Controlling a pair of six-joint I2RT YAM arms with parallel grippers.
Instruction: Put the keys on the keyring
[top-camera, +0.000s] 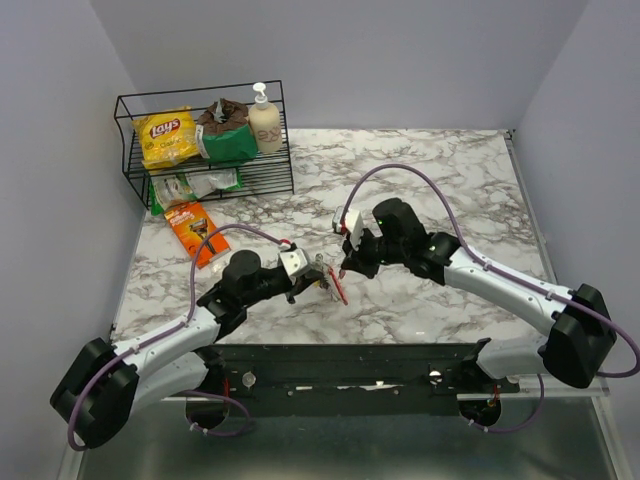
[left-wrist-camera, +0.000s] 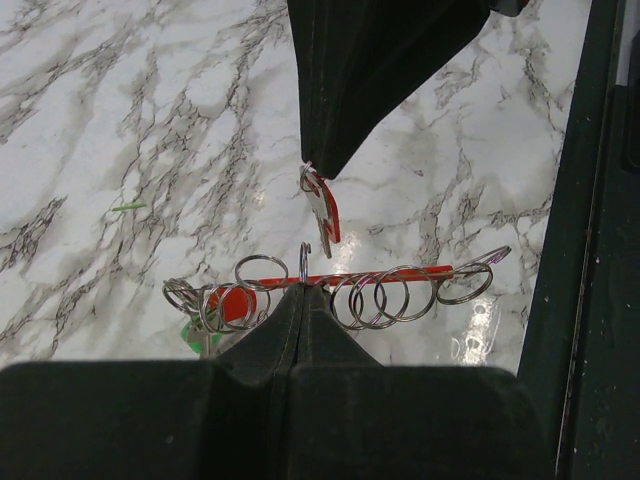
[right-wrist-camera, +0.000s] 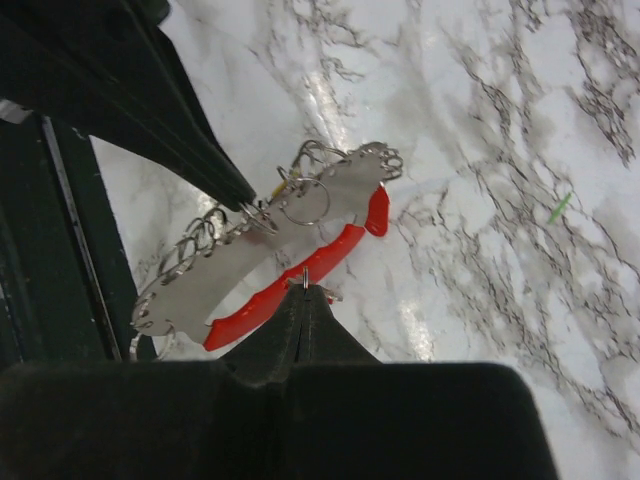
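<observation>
The keyring (left-wrist-camera: 400, 272) is a red curved bar strung with several silvery rings, and my left gripper (left-wrist-camera: 303, 287) is shut on its middle. In the right wrist view the keyring (right-wrist-camera: 300, 268) shows as a silvery plate with a red edge. My right gripper (right-wrist-camera: 304, 290) is shut on a red-headed key (left-wrist-camera: 325, 210), which hangs from its fingers (left-wrist-camera: 340, 100) just above the bar. A green key head (left-wrist-camera: 190, 333) hangs at the bar's left end, and a yellow bit (right-wrist-camera: 279, 188) sits among the rings. Both grippers (top-camera: 322, 272) (top-camera: 343, 268) meet over the table's near middle.
A black wire basket (top-camera: 130, 170) at the back left holds a Lays bag (top-camera: 165, 135), a green packet and a soap bottle (top-camera: 264, 120). An orange packet (top-camera: 195, 232) lies in front of it. A small green sliver (left-wrist-camera: 128, 207) lies on the marble.
</observation>
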